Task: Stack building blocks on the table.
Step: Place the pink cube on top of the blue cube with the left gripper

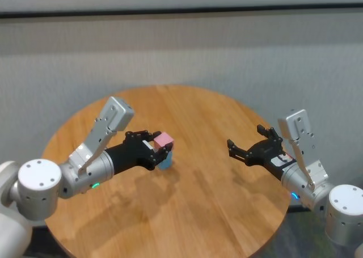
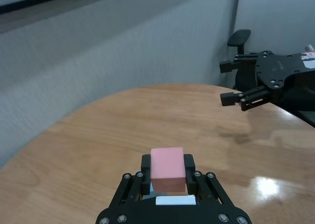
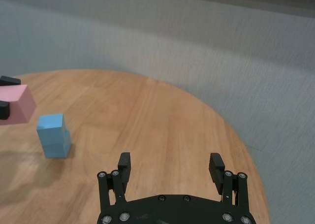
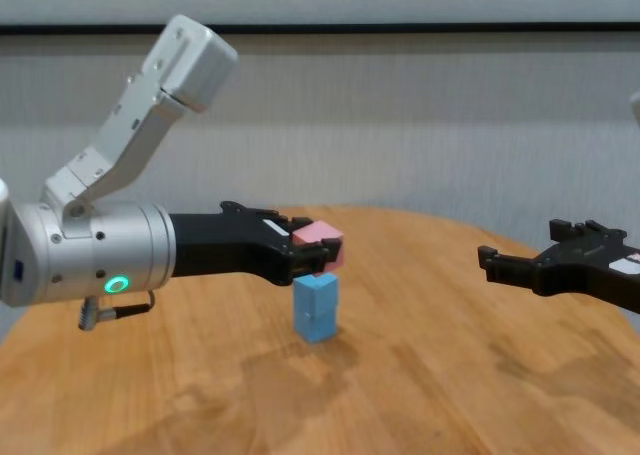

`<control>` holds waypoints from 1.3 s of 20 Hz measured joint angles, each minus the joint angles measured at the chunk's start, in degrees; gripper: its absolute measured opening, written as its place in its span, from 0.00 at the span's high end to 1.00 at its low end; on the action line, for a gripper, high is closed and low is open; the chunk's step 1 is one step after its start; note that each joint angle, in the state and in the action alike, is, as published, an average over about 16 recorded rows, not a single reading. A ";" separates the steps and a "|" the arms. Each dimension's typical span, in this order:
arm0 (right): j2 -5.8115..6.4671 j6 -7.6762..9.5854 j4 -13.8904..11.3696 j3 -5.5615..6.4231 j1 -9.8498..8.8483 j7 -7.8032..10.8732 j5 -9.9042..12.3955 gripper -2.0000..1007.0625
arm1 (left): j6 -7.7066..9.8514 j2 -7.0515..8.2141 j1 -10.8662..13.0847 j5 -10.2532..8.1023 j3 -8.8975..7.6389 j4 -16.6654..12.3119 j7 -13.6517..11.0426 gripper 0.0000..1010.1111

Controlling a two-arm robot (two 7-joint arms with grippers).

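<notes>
pink block (image 4: 318, 237) sits between the fingers of the left gripper (image 4: 318, 259), which is clenched on it, and it hangs just above the two light blue blocks (image 4: 316, 307) - these stand one on top of the other as a small column on the table (image 4: 420, 375). in the chest view a thin gap shows between the pink block and the top of the column, so they are not touching. the column stands near the middle of the round wooden top, a little to the robot's left. the left arm reaches in from the left side. the right gripper (image 1: 247, 147) hovers over the right part of the table, well apart from the blocks - its fingers are spread wide and hold nothing.
</notes>
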 joint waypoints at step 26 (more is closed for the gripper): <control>0.00 0.00 0.00 0.00 0.00 0.00 0.00 0.01 | -1.01 -4.38 -4.56 2.30 1.12 9.62 1.85 0.60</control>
